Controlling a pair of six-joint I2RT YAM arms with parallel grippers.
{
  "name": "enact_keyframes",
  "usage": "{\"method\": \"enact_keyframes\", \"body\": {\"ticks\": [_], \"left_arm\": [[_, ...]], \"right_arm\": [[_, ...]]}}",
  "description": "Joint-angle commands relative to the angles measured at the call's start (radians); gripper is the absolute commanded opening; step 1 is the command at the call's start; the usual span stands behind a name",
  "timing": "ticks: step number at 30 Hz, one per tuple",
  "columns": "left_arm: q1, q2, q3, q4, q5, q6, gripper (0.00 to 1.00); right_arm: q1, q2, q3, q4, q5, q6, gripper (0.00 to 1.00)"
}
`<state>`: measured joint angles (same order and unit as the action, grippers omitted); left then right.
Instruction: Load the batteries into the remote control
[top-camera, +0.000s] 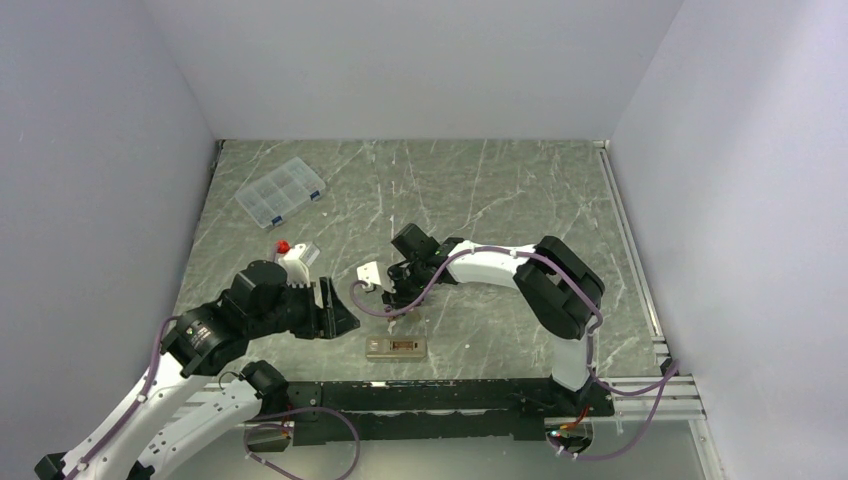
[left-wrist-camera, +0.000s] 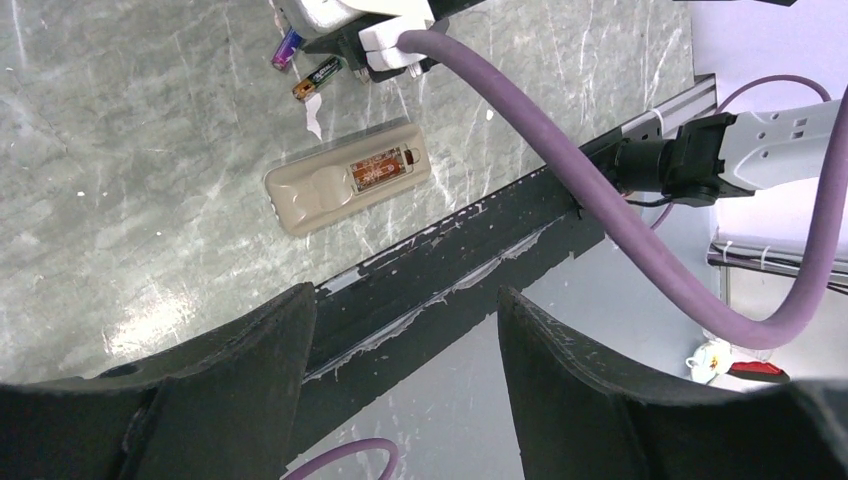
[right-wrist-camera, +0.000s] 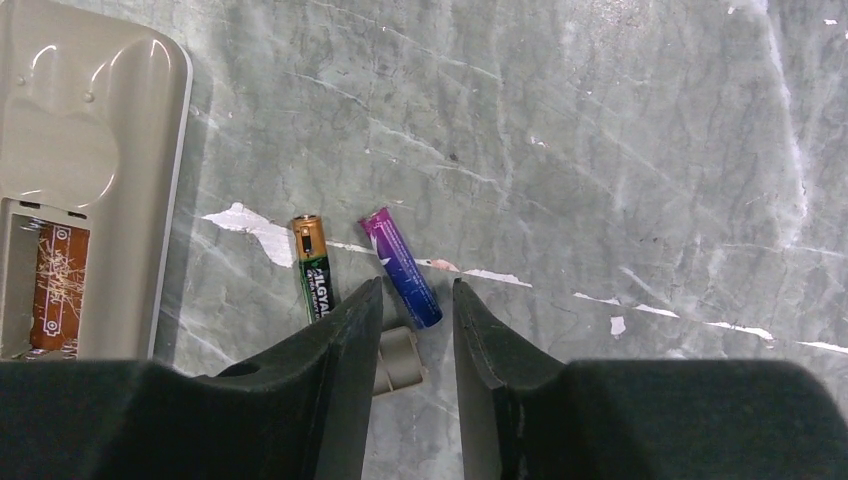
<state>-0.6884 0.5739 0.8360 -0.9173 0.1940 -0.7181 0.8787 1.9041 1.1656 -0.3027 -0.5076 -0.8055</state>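
The remote control (left-wrist-camera: 330, 190) lies back-up near the table's front edge, with its battery bay open and empty, its reddish floor showing. It also shows in the top view (top-camera: 396, 348) and at the left of the right wrist view (right-wrist-camera: 85, 170). Two loose batteries lie on the table: a purple-blue one (right-wrist-camera: 402, 265) and a green-black one with a gold end (right-wrist-camera: 316, 275). My right gripper (right-wrist-camera: 415, 292) is open low over them, its fingertips either side of the purple battery's near end. My left gripper (left-wrist-camera: 405, 315) is open, empty and raised left of the remote.
A small beige cover piece (right-wrist-camera: 398, 360) lies between my right fingers. A clear compartmented box (top-camera: 281, 192) sits at the back left. A white object with a red part (top-camera: 290, 255) and a small white piece (top-camera: 369, 272) lie nearby. The black base rail (top-camera: 440, 395) runs along the front.
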Motion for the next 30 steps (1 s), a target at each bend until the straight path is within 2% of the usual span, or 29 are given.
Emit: {"method": "enact_keyframes", "body": {"ticks": [1, 16, 20, 22, 30], "left_arm": [[0.003, 0.0, 0.041, -0.004, -0.005, 0.011, 0.72], [0.004, 0.001, 0.054, -0.01, -0.014, 0.014, 0.73], [0.004, 0.007, 0.054, -0.005, -0.015, 0.015, 0.73], [0.004, 0.011, 0.054, -0.001, -0.021, 0.013, 0.73], [0.003, 0.036, 0.043, 0.002, -0.05, 0.005, 0.72]], "right_arm": [[-0.004, 0.034, 0.006, -0.009, -0.01, -0.002, 0.34], [-0.027, 0.058, -0.014, -0.022, -0.023, 0.076, 0.22], [-0.027, 0.047, -0.034, -0.008, -0.028, 0.097, 0.11], [-0.027, 0.036, -0.05, 0.007, -0.032, 0.109, 0.01], [-0.024, -0.034, -0.094, 0.07, -0.011, 0.161, 0.0]]}}
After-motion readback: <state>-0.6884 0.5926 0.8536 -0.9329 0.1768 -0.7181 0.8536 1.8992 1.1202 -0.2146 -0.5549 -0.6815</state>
